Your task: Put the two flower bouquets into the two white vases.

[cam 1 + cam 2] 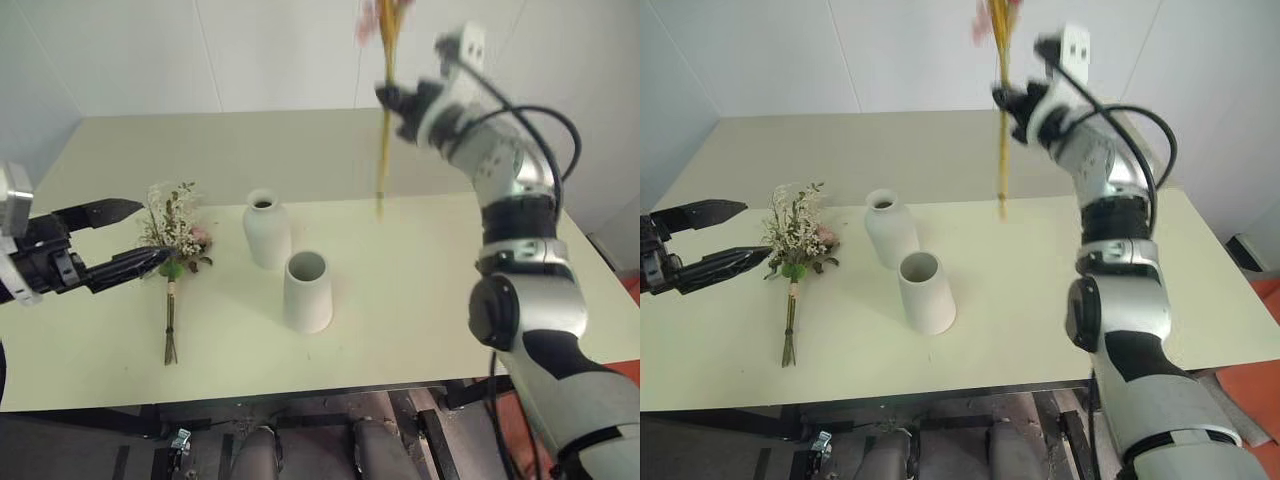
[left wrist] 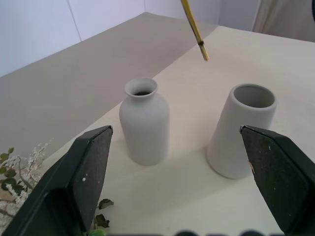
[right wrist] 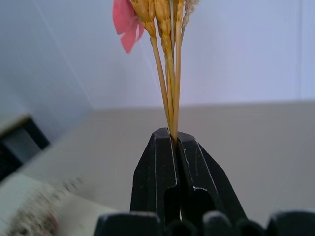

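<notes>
Both vases are empty: your right gripper (image 1: 398, 100) pinches the slim bunch (image 1: 383, 150) beyond the wide-mouthed vase (image 1: 307, 291); your left gripper (image 1: 128, 238), spread wide, holds nothing beside the bushy bunch (image 1: 172, 240)

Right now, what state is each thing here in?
Slim bunch: lifted, hanging upright above the table.
Bushy bunch: lying flat on the table.
Bottle vase: upright, empty.
Wide vase: upright, empty.
Right gripper: shut on the slim bunch.
Left gripper: open, beside the bushy bunch.

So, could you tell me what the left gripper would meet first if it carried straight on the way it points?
Probably the bottle-shaped vase: the open left gripper faces between it and the wide-mouthed vase, with the bottle looking nearer.
</notes>
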{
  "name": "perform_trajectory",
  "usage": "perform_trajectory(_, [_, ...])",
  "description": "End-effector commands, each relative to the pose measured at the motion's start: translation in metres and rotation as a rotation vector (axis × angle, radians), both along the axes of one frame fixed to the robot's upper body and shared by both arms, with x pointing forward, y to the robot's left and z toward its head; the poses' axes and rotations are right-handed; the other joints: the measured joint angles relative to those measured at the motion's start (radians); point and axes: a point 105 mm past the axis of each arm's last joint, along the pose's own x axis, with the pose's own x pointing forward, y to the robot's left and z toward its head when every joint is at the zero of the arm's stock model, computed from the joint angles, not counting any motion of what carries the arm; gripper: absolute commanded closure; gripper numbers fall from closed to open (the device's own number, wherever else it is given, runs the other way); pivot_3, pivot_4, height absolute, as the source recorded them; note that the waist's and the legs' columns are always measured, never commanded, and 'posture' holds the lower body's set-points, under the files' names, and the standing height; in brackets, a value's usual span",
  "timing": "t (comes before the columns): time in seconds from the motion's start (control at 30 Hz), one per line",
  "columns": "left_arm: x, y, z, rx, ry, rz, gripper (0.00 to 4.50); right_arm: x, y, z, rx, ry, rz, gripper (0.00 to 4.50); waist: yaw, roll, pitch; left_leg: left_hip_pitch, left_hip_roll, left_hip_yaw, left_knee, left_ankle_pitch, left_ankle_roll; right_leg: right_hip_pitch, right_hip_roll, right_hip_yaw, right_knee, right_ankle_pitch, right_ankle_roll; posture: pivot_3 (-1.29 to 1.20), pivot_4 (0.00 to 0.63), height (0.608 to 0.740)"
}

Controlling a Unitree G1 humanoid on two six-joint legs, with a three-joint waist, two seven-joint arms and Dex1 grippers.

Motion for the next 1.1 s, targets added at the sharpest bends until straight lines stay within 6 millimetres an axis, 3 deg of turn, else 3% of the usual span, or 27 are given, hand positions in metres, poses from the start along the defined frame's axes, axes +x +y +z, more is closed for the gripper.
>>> perform_trajectory(0.03, [0.001,-0.002,0.007,0.007,-0.038,-0.004,0.0,-0.019,0.024,0.034,0.099,-0.159,0.109,4.48,-0.001,0.0,0.0,0.0,0.0,0.0,0.0,0.0,0.0,0.0,0.0,0.0,0.0,0.0,0.0,0.0,0.15,0.74])
perform_trajectory(0.17, [0.002,-0.003,0.007,0.012,-0.044,-0.009,0.0,-0.034,0.061,0.043,0.163,-0.194,0.242,4.48,-0.002,0.0,0.0,0.0,0.0,0.0,0.0,0.0,0.0,0.0,0.0,0.0,0.001,0.0,0.0,0.0,0.15,0.74])
perform_trajectory(0.43, [-0.002,-0.003,0.008,0.024,-0.049,-0.003,0.0,-0.044,0.104,0.041,0.174,-0.226,0.317,4.48,-0.003,0.0,0.0,0.0,0.0,0.0,0.0,0.0,0.0,-0.001,0.0,0.0,0.0,0.0,-0.001,0.0,0.15,0.74])
perform_trajectory(0.87, [-0.006,-0.004,0.009,0.033,-0.05,-0.002,0.0,-0.032,0.132,-0.009,0.121,-0.186,0.297,4.48,-0.011,0.0,0.0,0.0,0.0,0.0,-0.001,0.0,0.0,-0.001,0.0,0.0,0.0,0.0,-0.001,0.0,0.15,0.74])
perform_trajectory(0.97, [-0.006,-0.005,0.01,0.031,-0.053,-0.003,0.0,-0.031,0.134,-0.019,0.103,-0.188,0.293,3.85,-0.01,0.0,0.0,0.001,0.0,0.0,-0.001,0.0,0.0,-0.001,0.0,0.0,0.001,0.0,-0.001,0.0,0.15,0.74])
perform_trajectory(1.1, [-0.003,-0.001,0.014,0.023,-0.074,0.018,0.0,-0.032,0.135,-0.033,0.074,-0.198,0.295,2.42,-0.01,0.0,0.0,0.0,0.0,0.0,-0.001,0.0,0.0,-0.001,0.0,0.0,0.0,0.0,-0.001,0.0,0.15,0.74])
